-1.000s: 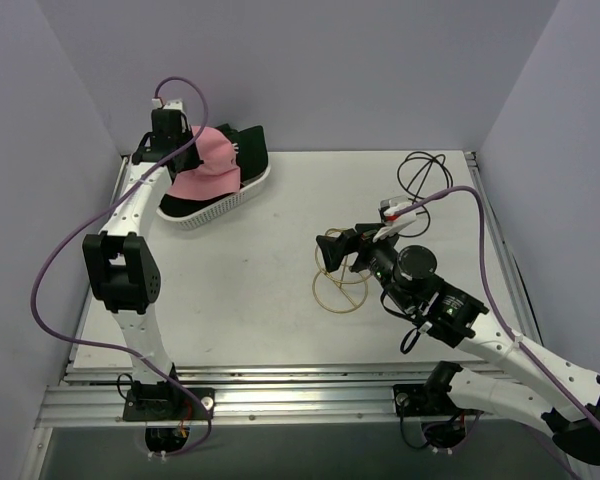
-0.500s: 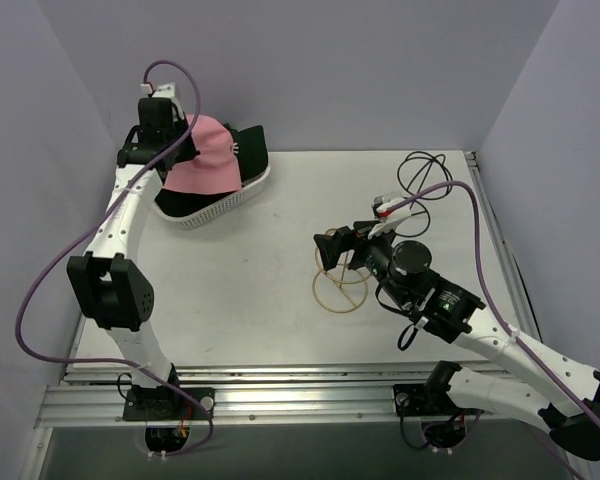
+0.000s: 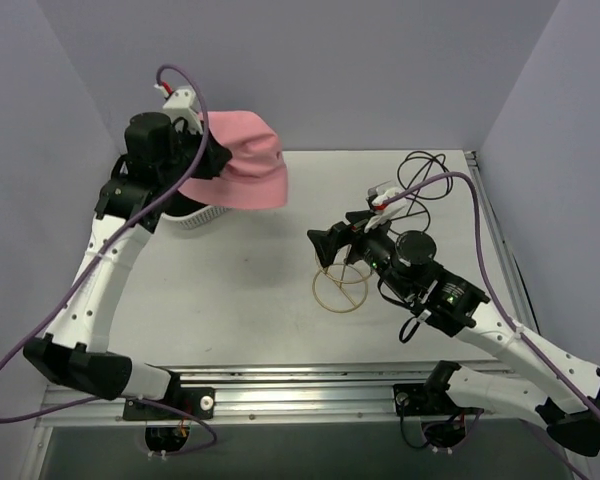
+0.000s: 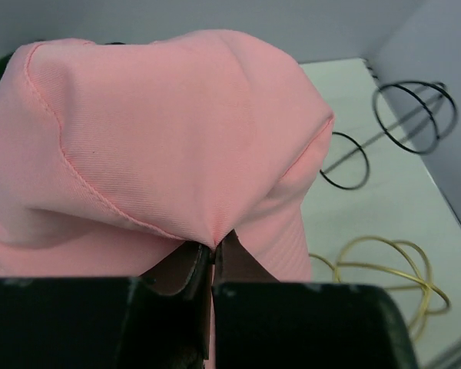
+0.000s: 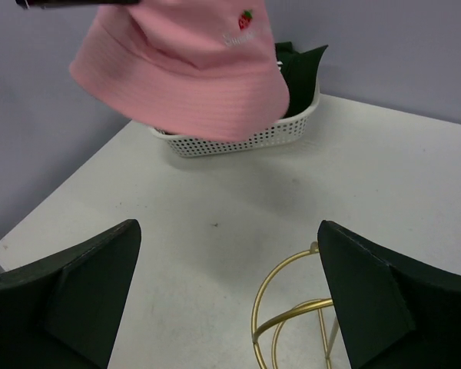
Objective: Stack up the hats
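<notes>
Because the left gripper [image 4: 213, 250] is clamped on a fold of the pink hat [image 3: 245, 165], it hangs clear above the white basket [image 5: 238, 142], probably bound for the gold stand [image 3: 340, 285] beside the right gripper [image 3: 325, 247] (jaws wide apart, empty). One pink hat aloft; dark caps [image 5: 300, 65] in the basket, number unclear.

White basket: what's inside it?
A dark cap pokes out of the white basket. The lifted pink hat hides the rest from view.
</notes>
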### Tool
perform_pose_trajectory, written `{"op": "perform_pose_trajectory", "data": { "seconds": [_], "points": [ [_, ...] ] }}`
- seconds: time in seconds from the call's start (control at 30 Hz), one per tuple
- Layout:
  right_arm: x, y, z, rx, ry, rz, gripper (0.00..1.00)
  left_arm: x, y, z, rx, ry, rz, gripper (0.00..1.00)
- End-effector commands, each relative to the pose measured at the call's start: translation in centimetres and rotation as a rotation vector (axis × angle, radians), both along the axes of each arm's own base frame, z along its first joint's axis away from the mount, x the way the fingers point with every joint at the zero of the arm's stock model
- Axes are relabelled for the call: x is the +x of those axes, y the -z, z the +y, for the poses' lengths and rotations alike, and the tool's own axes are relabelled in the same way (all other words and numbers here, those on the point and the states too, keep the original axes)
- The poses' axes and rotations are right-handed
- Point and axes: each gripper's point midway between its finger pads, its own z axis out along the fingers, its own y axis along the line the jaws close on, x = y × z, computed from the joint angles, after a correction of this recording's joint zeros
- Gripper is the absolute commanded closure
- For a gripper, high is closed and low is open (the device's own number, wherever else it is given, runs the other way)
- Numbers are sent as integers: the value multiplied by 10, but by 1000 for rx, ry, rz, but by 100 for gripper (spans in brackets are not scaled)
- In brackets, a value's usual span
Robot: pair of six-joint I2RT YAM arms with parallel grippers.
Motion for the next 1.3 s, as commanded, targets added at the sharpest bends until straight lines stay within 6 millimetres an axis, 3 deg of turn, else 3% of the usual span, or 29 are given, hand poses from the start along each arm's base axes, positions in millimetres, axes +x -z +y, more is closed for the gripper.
{"op": "perform_pose_trajectory", "data": {
  "seconds": [0.0,0.03,0.13,0.27,0.3,0.33,0.4,0.47,0.73,0.9,1.07,1.27],
  "points": [
    [-8,-51,2,71,-40,-84,5,-54,-30,-53,-59,210,-83,98],
    [-10,-54,1,82,-42,-78,6,-71,-32,-72,-72,271,-89,98],
    [-17,-62,-9,106,-35,-74,6,-109,-39,-100,-116,379,-119,98],
    [-30,-64,-33,140,2,-82,6,-143,-53,-116,-197,468,-173,98],
    [-32,-64,-38,145,9,-82,6,-145,-59,-119,-216,478,-203,98],
    [-34,-64,-44,149,26,-83,6,-145,-48,-121,-219,480,-188,98],
    [-42,-67,-58,165,41,-95,6,-150,-54,-128,-272,506,-215,98],
    [-47,-69,-73,177,71,-101,6,-155,-45,-138,-301,556,-195,98],
    [-64,-74,-104,190,110,-106,6,-160,-63,-173,-387,643,-288,98],
    [-68,-70,-114,179,128,-99,6,-164,-40,-198,-348,679,-256,98],
    [-65,-58,-114,138,144,-75,5,-178,14,-217,-275,726,-208,98],
    [-66,-50,-114,131,142,-63,5,-181,64,-220,-218,724,-149,98]
  ]
}}
